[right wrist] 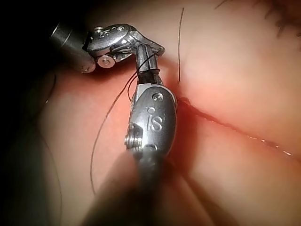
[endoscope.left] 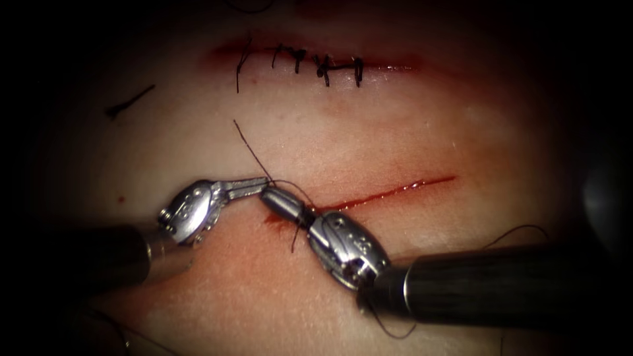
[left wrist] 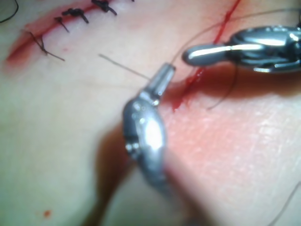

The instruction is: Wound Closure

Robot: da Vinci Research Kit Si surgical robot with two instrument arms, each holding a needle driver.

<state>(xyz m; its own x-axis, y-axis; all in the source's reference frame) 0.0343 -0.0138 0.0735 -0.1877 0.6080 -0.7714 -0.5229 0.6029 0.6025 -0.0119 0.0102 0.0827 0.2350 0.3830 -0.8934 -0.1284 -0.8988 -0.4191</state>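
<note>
On the tissue [endoscope.left: 198,132] the upper cut [endoscope.left: 316,62] is stitched shut while the lower cut [endoscope.left: 389,193] gapes unstitched, and at its left end the left tool [endoscope.left: 254,186] and right tool [endoscope.left: 280,203] meet, fingers pressed together amid thread [endoscope.left: 250,148], no needle discernible.

Surgical training bench: pork-belly tissue [endoscope.left: 461,132] with a stitched cut [endoscope.left: 310,62], dark surroundings.
</note>
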